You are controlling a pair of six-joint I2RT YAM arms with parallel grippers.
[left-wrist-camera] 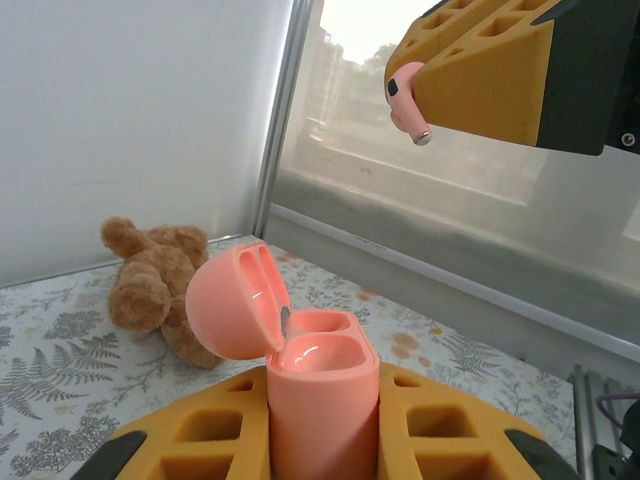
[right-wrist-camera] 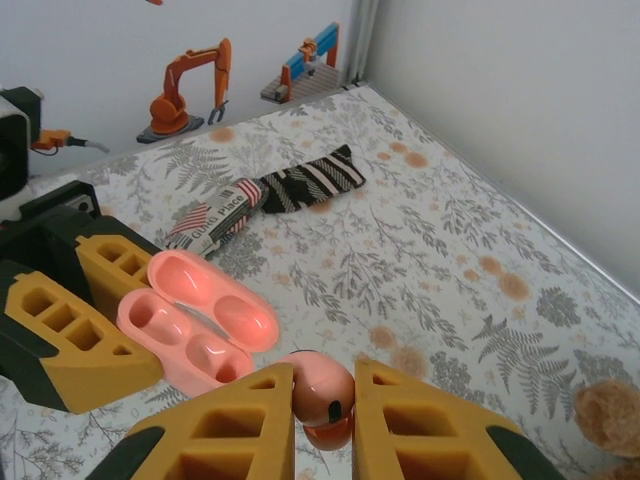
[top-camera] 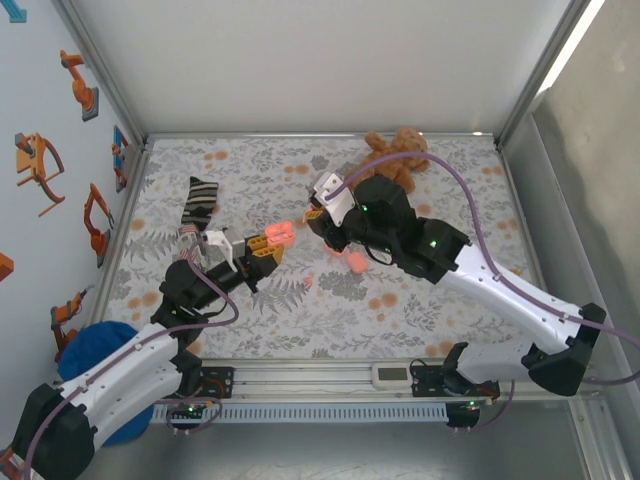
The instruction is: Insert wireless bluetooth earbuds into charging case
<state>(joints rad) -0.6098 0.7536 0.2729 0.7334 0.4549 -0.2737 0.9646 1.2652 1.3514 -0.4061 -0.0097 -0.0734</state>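
The left gripper (left-wrist-camera: 322, 432) is clamped narrow on the body of the pink charging case (left-wrist-camera: 320, 375); it holds the case upright above the middle of the table (top-camera: 430, 305), lid hinged back and both wells bare. The right gripper (right-wrist-camera: 322, 425) pinches one salmon-pink earbud (right-wrist-camera: 322, 388) at the very tips of its yellow fingers, just beside the case and a little higher, on the side toward the table's right edge. Nothing looks seated yet, and the risks are mostly of alignment. The hold on the earbud is shallow (its stem sticks out past the fingertip in the left wrist view), so a brush against the rim could tip it or pop it loose; a stem not lined up with a well would likely jam on the edge; an off-centre push might twist the case in its grip or knock the lid shut; releasing too high would drop the earbud onto the table. The teddy bear (top-camera: 398, 158) at the far edge and the striped sock (top-camera: 197, 208) lie well clear.
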